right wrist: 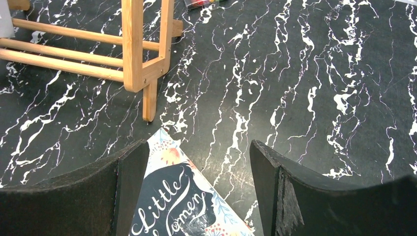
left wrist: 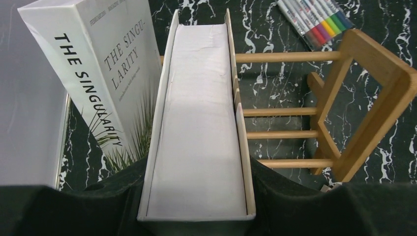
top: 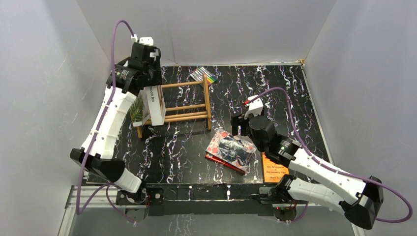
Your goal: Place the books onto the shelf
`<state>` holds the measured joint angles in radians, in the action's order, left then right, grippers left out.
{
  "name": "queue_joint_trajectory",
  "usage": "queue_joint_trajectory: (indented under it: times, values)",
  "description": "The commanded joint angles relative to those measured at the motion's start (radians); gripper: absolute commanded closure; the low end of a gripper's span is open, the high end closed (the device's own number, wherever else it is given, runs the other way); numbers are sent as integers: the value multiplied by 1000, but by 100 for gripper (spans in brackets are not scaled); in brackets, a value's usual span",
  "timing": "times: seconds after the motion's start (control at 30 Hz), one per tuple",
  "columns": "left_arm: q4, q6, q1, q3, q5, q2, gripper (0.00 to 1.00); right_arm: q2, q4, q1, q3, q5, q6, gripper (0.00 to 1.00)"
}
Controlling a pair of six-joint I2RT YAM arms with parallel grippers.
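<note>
My left gripper is shut on a plain white book, held upright at the left end of the wooden shelf, its fingers on both covers. The white palm-leaf book leans just left of it. My right gripper hangs open above a corner of the dark blue patterned book, touching nothing. That blue book lies directly on the table. A thin orange book lies flat, partly under my right arm.
A pack of colourful markers lies behind the shelf's right end post. The shelf's dowel rails to the right of the white book hold nothing. Grey walls close in the black marbled table on three sides.
</note>
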<state>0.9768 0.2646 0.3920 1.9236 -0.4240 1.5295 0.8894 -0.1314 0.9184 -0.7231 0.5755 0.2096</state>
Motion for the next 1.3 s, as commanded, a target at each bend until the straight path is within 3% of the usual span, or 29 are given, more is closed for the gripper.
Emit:
queue_joint_trajectory:
  times: [0.0, 0.3, 0.43, 1.07, 1.27]
  values:
    - [-74, -36, -85, -32, 67, -25, 69, -21, 30, -1, -2, -4, 19, 16]
    - [-134, -42, -253, -92, 260, 12, 71, -43, 42, -2, 8, -8, 25, 17]
    - [-166, -75, -272, -127, 301, 6, 71, -36, 43, -1, 11, -19, 25, 17]
    - [-173, -181, -272, -161, 249, 38, 72, -10, 45, -1, 5, -37, 30, 17]
    - [-158, -160, -272, -159, 202, 56, 64, -4, 37, -3, -3, -40, 31, 17]
